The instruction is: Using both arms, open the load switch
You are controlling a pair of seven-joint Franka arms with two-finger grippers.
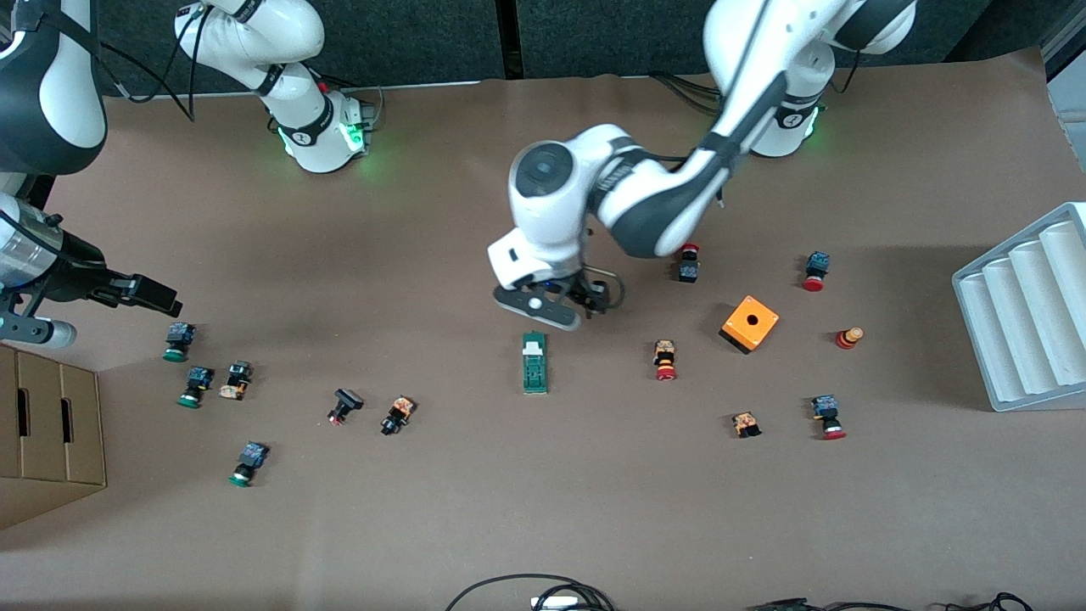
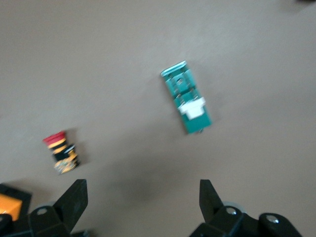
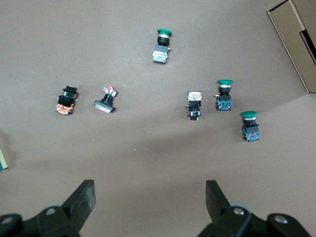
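Note:
The load switch is a slim dark green block lying flat at the middle of the table, its white piece toward the robots' bases. It also shows in the left wrist view. My left gripper hangs open well above the table, close to the switch's white end on the bases' side and apart from it. Nothing sits between its fingers. My right gripper is open and empty over the right arm's end of the table, above a cluster of green-capped buttons.
An orange cube with a hole and several red-capped buttons lie toward the left arm's end. A white ridged rack stands at that table edge. A cardboard box stands at the right arm's end. Small buttons lie between box and switch.

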